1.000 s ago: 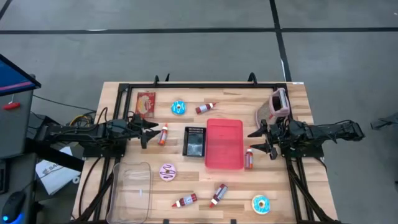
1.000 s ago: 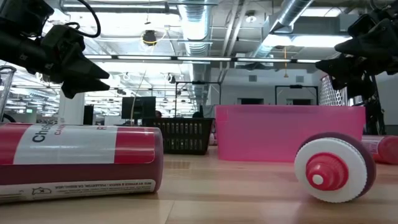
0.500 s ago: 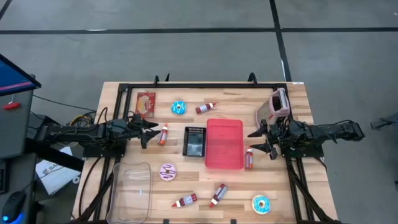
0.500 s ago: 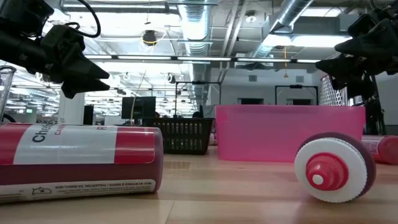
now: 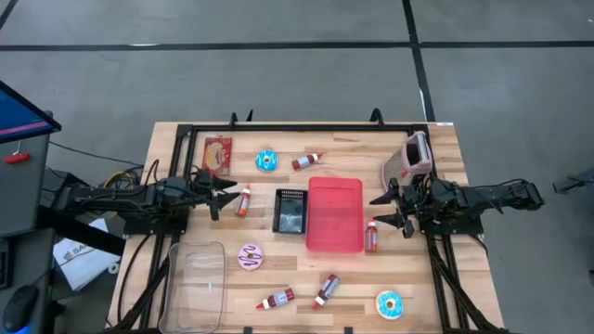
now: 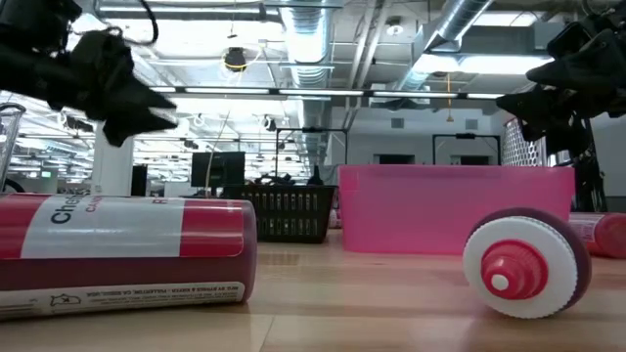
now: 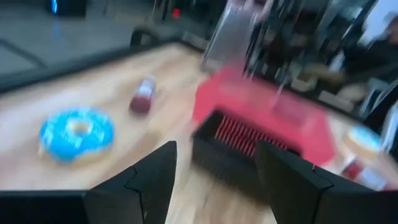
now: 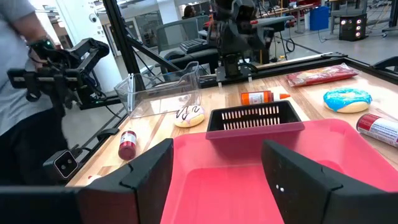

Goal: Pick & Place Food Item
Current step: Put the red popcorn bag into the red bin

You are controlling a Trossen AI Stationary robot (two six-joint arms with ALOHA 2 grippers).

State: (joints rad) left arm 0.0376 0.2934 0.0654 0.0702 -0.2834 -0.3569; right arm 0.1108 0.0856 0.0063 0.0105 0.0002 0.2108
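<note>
Workshop: open hall with ceiling ducts and strip lights behind a pale wooden table (image 5: 353, 288) framed in black rail.
Landmark: pink bin (image 5: 335, 214), mid-table; every place below is given from it.
Black basket: slatted black basket (image 5: 290, 210), touching the bin's side that faces the left arm.
Left gripper: left gripper (image 5: 225, 193) hovers beyond the basket from the bin, fingers parted to a middling gap, nothing between them.
Right gripper: right gripper (image 5: 382, 211) hangs just off the bin's opposite side, fingers partly open and empty.
Likely target: small red sauce bottle with orange cap (image 5: 244, 200), lying flat just beside the left gripper's tips, between them and the basket; the task names no single item, so this is a guess.
Handling: probably light, rigid plastic, smooth and round, so apt to roll or slip; take it across the middle of the body, not the tapered cap.
Second bottle: another sauce bottle (image 5: 371, 237) lies against the bin's edge near the right gripper.
Other food: blue-iced donut (image 5: 266, 160) and a red snack packet (image 5: 217, 154), both beyond the basket toward the table's far-left corner; the donut looks best held by its rim.
Clear tub: clear plastic container (image 5: 196, 283), well apart from the bin at the near-left corner.
</note>
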